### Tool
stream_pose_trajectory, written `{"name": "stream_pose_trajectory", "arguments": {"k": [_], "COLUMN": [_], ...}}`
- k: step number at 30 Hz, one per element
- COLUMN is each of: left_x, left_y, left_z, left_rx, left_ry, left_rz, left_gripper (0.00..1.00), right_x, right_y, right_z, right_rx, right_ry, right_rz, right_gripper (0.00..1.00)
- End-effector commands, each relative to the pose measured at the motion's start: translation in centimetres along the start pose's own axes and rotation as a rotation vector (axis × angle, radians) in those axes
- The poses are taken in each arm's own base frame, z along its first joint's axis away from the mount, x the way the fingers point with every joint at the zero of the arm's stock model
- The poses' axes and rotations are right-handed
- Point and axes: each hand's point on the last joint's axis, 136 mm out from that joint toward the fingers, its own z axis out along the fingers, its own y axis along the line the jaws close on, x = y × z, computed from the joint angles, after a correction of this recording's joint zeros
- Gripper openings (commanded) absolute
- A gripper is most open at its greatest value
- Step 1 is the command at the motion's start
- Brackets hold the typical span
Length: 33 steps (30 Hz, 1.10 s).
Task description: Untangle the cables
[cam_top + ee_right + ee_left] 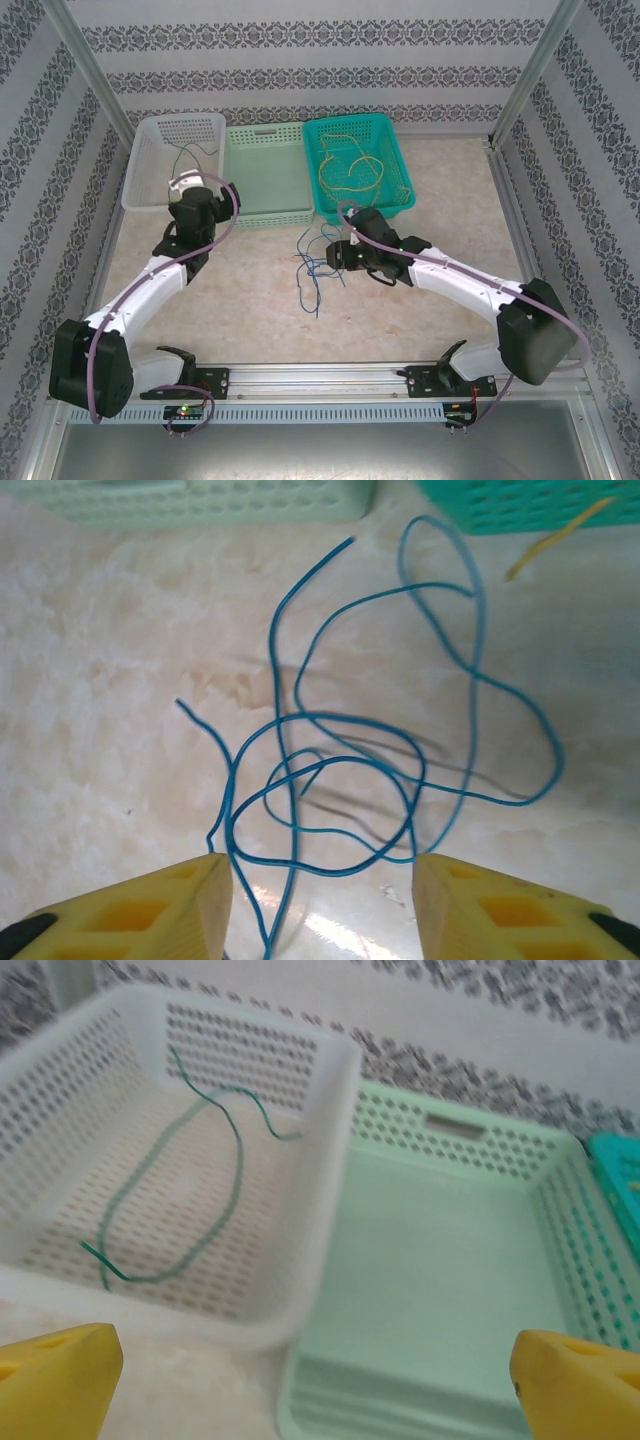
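At the centre of the top view, the blue cable (312, 268) lies in a loose tangle on the table (250, 300). The right gripper (322, 900) straddles its near loops with its jaws apart, clamping nothing. At the upper left, the left gripper (320, 1380) hangs with its fingers spread wide before the white basket (330, 1160), which holds the green cable (240, 1155); the yellow cable (350, 165) lies in the teal basket (400, 195).
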Motion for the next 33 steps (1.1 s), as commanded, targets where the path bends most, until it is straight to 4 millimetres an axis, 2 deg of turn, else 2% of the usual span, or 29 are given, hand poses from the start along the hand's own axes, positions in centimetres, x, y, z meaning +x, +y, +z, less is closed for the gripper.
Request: {"name": "stream_pose_trajectory", "arguments": {"k": [1,3,6,11,18,22,24,26,29,33], "left_x": [2.8,4.3,5.9,6.9,8.0,8.1,8.2,8.2,8.0,8.0], "left_y": [-1.7,-1.9,-3.1,-5.0,-5.9,-5.8,-5.7,-5.6,-5.6,-5.6], "left_z": [-0.9,-0.9,-0.7,-0.2,0.5,0.5,0.5,0.4,0.3,0.3], "left_rx": [0.101,0.136,0.214,0.297,0.327,0.319,0.313,0.31,0.306,0.306], "left_ry": [0.071,0.099,0.14,0.196,0.233,0.235,0.238,0.238,0.233,0.233], "left_rz": [-0.012,-0.021,-0.012,-0.028,-0.059,-0.056,-0.056,-0.057,-0.052,-0.046], "left_gripper": [1.0,1.0,1.0,1.0,1.0,1.0,1.0,1.0,1.0,1.0], "right_x": [1.0,2.4,4.5,6.7,7.8,8.2,8.5,8.7,8.3,6.8], "right_y": [2.3,3.2,3.4,3.0,1.2,1.6,1.4,1.2,1.0,1.9], "right_z": [0.6,1.4,3.0,5.2,6.8,7.6,7.9,7.8,6.4,3.0], "right_rx": [-0.054,-0.061,-0.034,0.031,0.116,0.107,0.123,0.133,0.134,0.082], "right_ry": [0.032,0.062,0.119,0.166,0.168,0.186,0.203,0.208,0.173,0.091], "right_rz": [-0.076,-0.119,-0.151,-0.169,-0.152,-0.164,-0.17,-0.171,-0.166,-0.187], "right_gripper": [0.48,0.48,0.48,0.47,0.39,0.37,0.31,0.19,0.03,0.0]}}
